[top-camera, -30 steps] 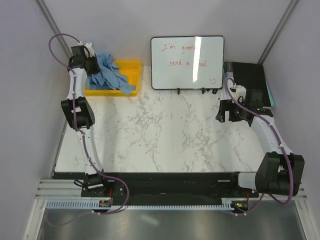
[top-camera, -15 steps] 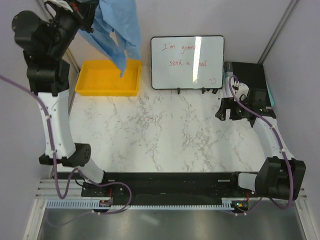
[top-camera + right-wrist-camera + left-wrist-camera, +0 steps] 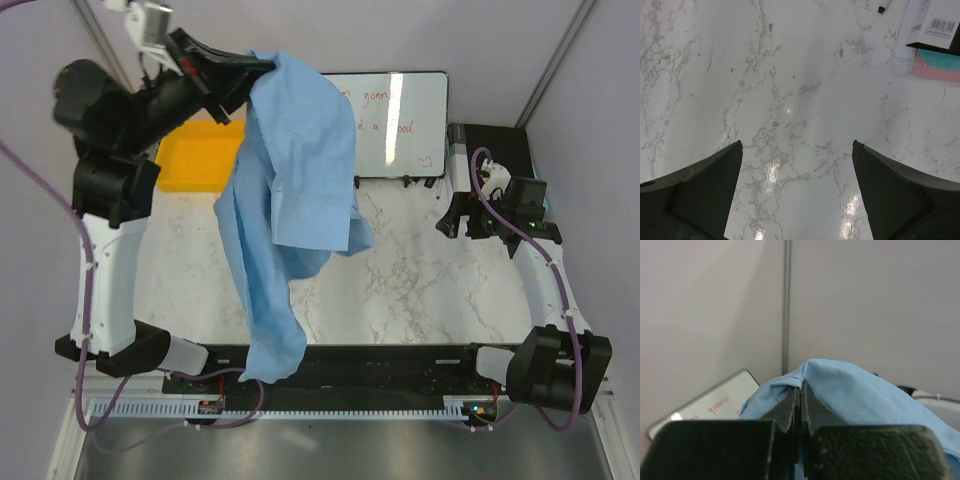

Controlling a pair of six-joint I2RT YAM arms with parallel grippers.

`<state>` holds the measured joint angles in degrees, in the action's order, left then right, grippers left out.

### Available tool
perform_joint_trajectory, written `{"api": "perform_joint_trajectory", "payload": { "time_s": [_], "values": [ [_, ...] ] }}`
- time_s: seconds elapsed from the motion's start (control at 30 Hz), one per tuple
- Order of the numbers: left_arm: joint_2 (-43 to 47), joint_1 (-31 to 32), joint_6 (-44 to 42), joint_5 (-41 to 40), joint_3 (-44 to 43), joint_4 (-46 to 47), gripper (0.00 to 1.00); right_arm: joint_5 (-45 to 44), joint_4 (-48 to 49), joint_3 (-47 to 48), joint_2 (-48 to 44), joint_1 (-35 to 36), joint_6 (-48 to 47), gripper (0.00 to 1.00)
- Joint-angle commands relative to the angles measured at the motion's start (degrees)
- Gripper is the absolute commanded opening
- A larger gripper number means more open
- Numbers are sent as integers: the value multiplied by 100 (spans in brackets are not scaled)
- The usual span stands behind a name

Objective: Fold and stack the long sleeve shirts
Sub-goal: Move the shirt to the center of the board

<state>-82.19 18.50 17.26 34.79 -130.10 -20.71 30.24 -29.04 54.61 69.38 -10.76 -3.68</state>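
Barely begun: one shirt is up in the air, and nothing is folded or stacked yet.
Pinched between the pressed-together jaws of the left arm [image 3: 110, 190] at the upper left of the frame, the light blue thin cloth button-up shirt [image 3: 300, 190] hangs in loose, crumpled drapes down the middle, its lowest end near the bottom centre; whether it touches the white marble-patterned desk [image 3: 430, 290] cannot be told. The right arm [image 3: 540, 260] hovers at the right, jaws spread wide over bare desk, holding nothing. Laying flat, folding and stacking all appear left to do; no folded pile shows, and the yellow plastic tray [image 3: 185, 165] sits at the upper left.
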Motion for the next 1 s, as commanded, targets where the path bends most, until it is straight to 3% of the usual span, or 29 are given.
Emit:
{"api": "perform_joint_trajectory", "payload": {
  "time_s": [0.0, 0.07, 0.1, 0.13, 0.2, 0.3, 0.4, 0.43, 0.57, 0.67, 0.7, 0.77, 0.97],
  "values": [
    [-53, 232, 314, 1055, 1386, -170, 2, 219, 188, 76, -197, -92, 52, 98],
    [228, 503, -150, 1284, 2161, -170, 2, 228, 179, 68, -224, -110, 34, 98],
    [578, 601, -387, 1242, 3104, -188, 2, 228, 179, 67, -232, -110, 26, 98],
    [773, 672, -799, 1241, 3610, -170, 29, 245, 179, 85, -259, -119, 26, 98],
    [1037, 795, -1345, 1453, 4864, -310, 99, 237, 179, 102, -276, -145, 34, 98],
    [1241, 594, -1716, 671, 5581, -1082, 99, 237, 31, 234, -338, -163, -27, 98],
    [1328, -258, -2295, 1460, 6161, -1540, 99, 552, -277, 348, -347, -163, -360, 98],
    [1337, -259, -3054, 1391, 6225, -1837, 100, 632, -348, 366, -321, -163, -413, 98],
    [1451, -268, -4334, 349, 6847, -2964, 100, 1203, -1145, 655, 48, 90, -887, 98],
    [1469, -259, -5011, -85, 7524, -3123, 98, 573, -1062, 517, 294, 983, -1020, 98],
    [1461, -216, -5135, -121, 7743, -3184, 98, -3, -982, 472, 356, 1267, -1107, 98],
    [1339, -137, -5232, -313, 8051, -3194, 95, -673, -763, 489, 1020, 1960, -1143, 95],
    [802, -119, -5232, -517, 8352, -3123, 90, -1266, -577, 876, 2350, 2429, -1266, 87]
  ]
}}
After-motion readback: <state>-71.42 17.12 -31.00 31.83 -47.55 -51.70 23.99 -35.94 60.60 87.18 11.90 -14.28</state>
